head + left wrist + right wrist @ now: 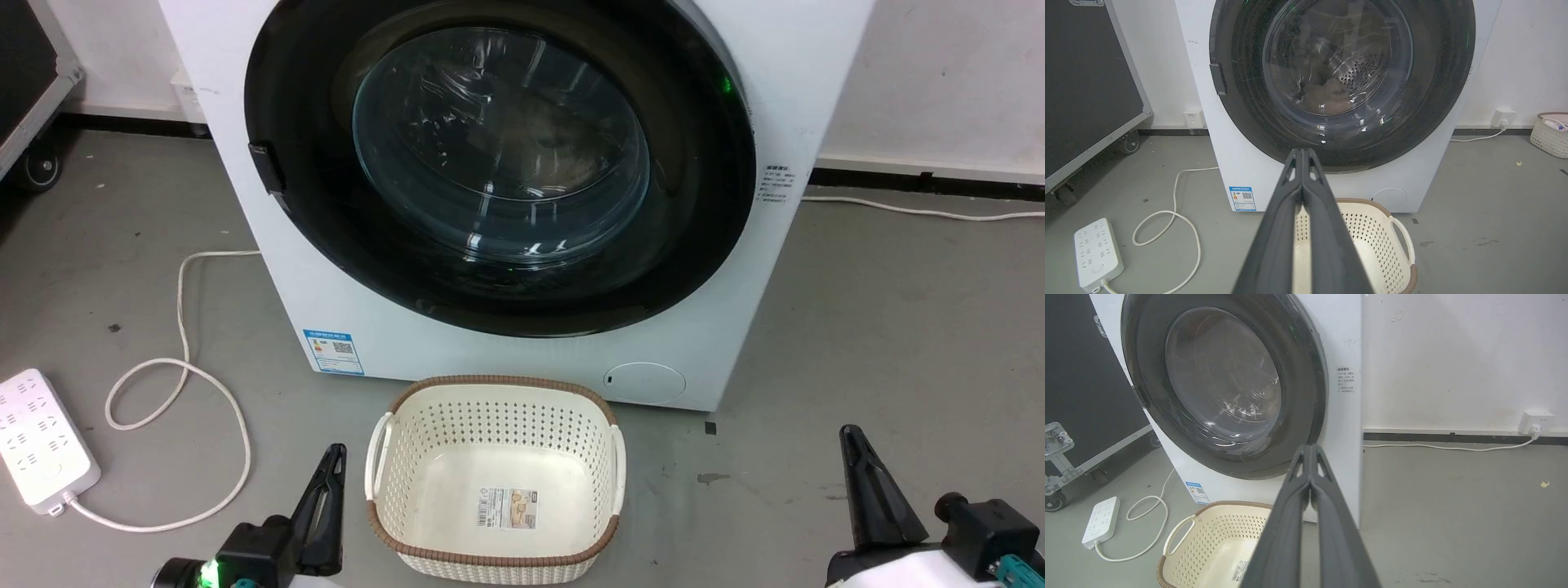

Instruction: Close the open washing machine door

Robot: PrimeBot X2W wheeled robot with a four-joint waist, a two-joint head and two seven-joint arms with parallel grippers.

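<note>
**Washing machine** (506,359): white, smooth-panelled front-loader standing on a grey, scuffed floor (898,327). The top is cut off in all views. A blue label sticker (333,351) sits at the lower left and a small round flap (645,382) at the lower right.

**Washing machine door** (498,155): large and round, with a wide glossy black rim and a bulging clear glass bowl. It lies flat against the white front and covers the drum mouth. Whether it is latched cannot be told. A dark rectangular tab (265,167) sits on the rim's left edge.

**Drum interior:** the left wrist view shows perforated steel (1355,69) through the glass, with a pale brownish mass below it that is hard to make out. In the head view, reflections blur this.

**Laundry basket** (490,425): cream perforated plastic with rounded corners, a brown woven rim and loop handles. It stands on the floor just in front of the washer and has a paper label (508,507) on its bottom.

**Left claw** (1301,152): matte dark fingers pressed together along their length, holding nothing. It is well apart from the door.

**Right claw** (1310,447): fingers likewise pressed together, empty and clear of the washer.

**Other items**
- A white power strip (41,441) with a looping white cable (184,359) lies to the left.
- A black flight case on castors (1086,81) appears in the left wrist view, as does a second basket (1551,134), cut off at the right edge.
- The right wrist view shows a small printed text label (1345,380), too small to read, and a wall socket (1535,418).
</note>
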